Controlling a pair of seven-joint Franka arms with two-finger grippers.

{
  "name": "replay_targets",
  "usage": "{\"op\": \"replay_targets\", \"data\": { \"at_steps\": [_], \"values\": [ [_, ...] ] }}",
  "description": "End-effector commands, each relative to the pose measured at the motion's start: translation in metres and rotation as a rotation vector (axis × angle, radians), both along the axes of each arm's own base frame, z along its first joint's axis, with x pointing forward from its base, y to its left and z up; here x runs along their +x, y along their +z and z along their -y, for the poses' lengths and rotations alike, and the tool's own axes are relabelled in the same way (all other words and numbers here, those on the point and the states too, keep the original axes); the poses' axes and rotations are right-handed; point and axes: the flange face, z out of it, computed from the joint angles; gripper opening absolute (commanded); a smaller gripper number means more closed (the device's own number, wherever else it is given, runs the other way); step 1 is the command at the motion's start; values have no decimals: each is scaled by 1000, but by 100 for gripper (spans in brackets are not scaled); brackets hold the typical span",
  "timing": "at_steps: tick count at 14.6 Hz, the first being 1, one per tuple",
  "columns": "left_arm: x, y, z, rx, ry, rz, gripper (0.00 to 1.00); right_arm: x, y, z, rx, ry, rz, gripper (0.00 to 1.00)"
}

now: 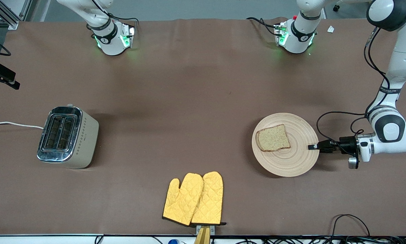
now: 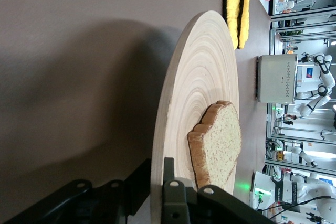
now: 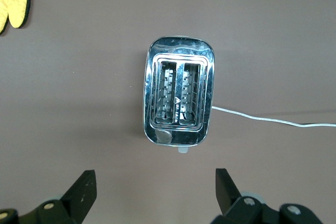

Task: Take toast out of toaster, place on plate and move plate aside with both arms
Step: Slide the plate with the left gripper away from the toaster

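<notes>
Left jaws (image 1: 312,147) clamped on plate (image 1: 291,162) rim, toast (image 1: 272,138) beside them

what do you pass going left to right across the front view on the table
toaster → oven mitts → toast on the plate → left gripper, shut on the plate's rim

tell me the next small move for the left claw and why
Probably open the claw and let go of the plate. The left claw is shut on the plate's rim, the toast already lies on it, and the toaster slots look empty. The right claw hangs open over the toaster.
</notes>
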Motion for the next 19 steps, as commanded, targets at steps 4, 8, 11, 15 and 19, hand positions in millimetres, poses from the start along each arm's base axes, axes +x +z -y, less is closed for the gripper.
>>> {"op": "replay_targets", "data": {
  "at_steps": [4, 8, 11, 15, 19],
  "values": [
    [-6, -23, -7, -50, -6, -2, 3, 1, 2, 5, -16, -8, -6, 100],
    [1, -10, -16, -22, -9, 16, 100, 1, 2, 7, -16, -11, -6, 100],
    [17, 33, -36, 130, -82, 11, 100, 1, 2, 7, -16, -14, -6, 100],
    [34, 138, -45, 375, -187, -22, 100, 1, 2, 7, -14, -14, -6, 100],
    [37, 273, 16, 661, -214, 32, 100, 2, 1, 5, -11, -9, -9, 100]
  ]
}}
